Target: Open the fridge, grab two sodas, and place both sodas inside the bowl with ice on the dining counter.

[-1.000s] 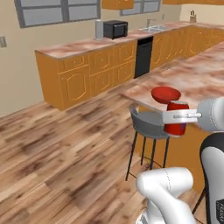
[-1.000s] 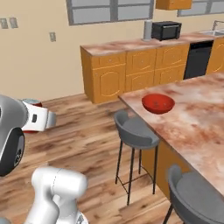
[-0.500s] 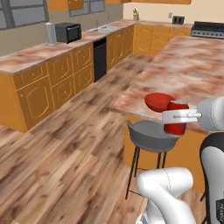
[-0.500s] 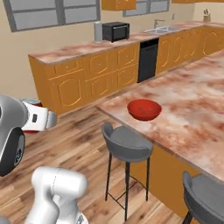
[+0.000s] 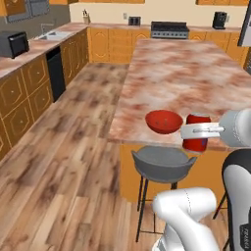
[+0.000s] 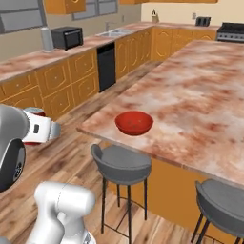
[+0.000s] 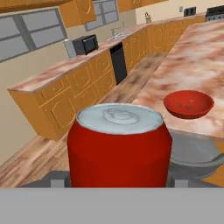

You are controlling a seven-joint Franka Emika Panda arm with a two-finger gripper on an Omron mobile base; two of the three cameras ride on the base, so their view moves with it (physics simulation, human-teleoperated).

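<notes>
The tool (image 5: 197, 131) grips a plain red can (image 7: 119, 144) with a silvery top, upright. Just beyond it the glossy red bowl (image 5: 164, 121) sits near the counter (image 5: 186, 73) edge. Since half a second ago the whole view has swung, bringing the bowl nearer.

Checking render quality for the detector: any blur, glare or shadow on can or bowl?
Hand view: can sharp and huge, soft sheen on its lid; bowl crisp, no glare. Left base view: bowl glossy, evenly lit, no hard shadows. Right base view: counter flat-lit, no blur.

red can (image 7: 119, 148) (silver top), red bowl (image 5: 164, 121)
</notes>
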